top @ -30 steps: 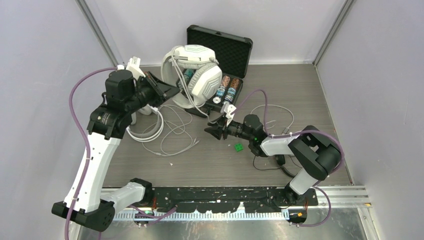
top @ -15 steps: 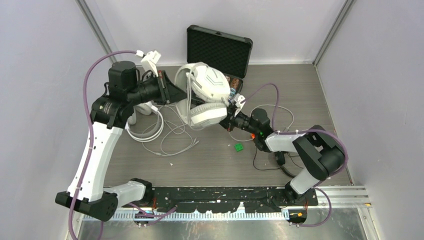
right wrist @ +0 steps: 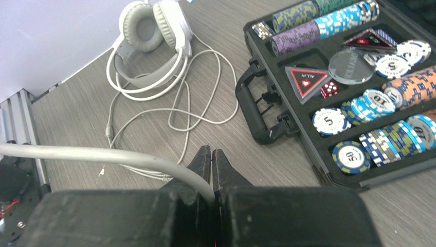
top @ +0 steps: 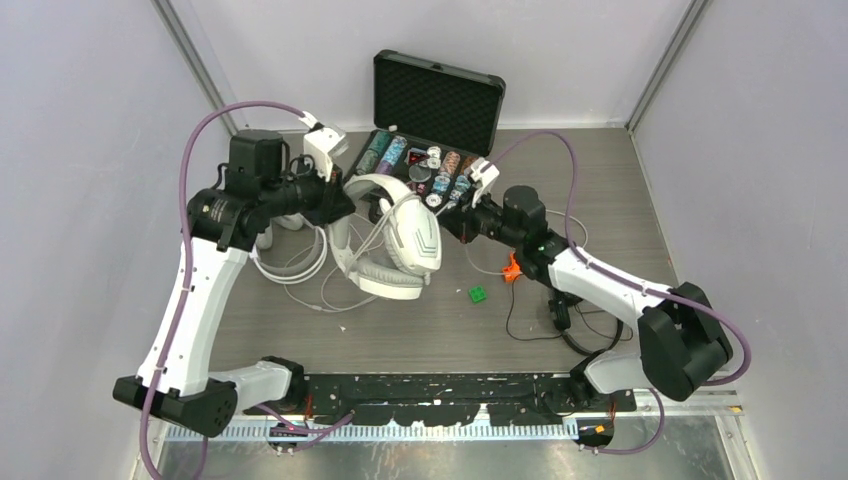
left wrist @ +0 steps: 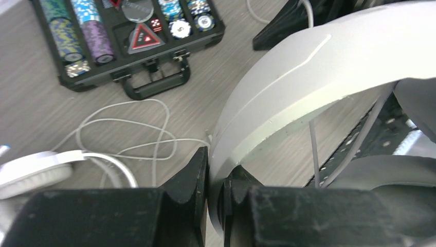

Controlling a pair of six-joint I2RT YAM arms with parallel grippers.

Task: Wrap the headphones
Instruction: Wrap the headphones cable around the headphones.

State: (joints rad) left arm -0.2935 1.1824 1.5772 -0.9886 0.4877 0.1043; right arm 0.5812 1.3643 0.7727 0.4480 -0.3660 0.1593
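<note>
Above the grey table (top: 640,180), I've got my left tool (left wrist: 215,165) clamped on the headband (left wrist: 308,67) of the white headphones (top: 405,250) just ahead of it, my right tool (right wrist: 212,156) pinched shut on their cable (right wrist: 92,153).

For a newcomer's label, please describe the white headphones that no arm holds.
Find the open black case of poker chips at the back of the table. Left of it, white headphones lie flat among loose white cable. The other white pair is clamped by its headband in the left fingers; this one rests untouched.
</note>
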